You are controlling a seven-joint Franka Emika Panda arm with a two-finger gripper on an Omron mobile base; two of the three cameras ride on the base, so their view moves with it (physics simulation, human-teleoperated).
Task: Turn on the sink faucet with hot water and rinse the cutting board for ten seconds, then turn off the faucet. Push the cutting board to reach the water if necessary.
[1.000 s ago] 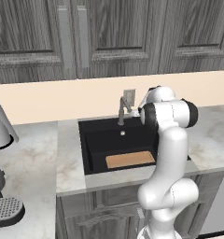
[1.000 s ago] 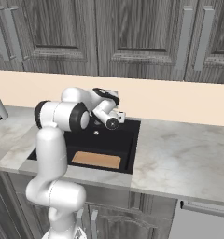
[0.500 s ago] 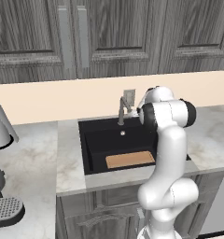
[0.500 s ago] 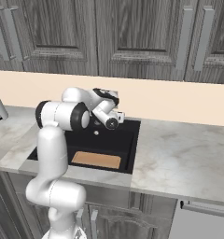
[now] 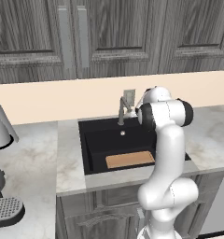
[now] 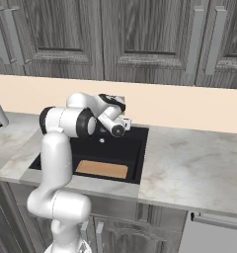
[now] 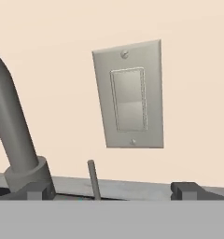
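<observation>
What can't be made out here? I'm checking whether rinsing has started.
- Faucet handle: the arm hides it in the left base view; the hand view cuts it off at the bottom edge.
- Tool contact with the faucet: too little shows.

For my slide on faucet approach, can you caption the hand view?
Open gripper faces the wall switch plate, with the faucet spout at left and its thin lever between the fingertips.
</observation>
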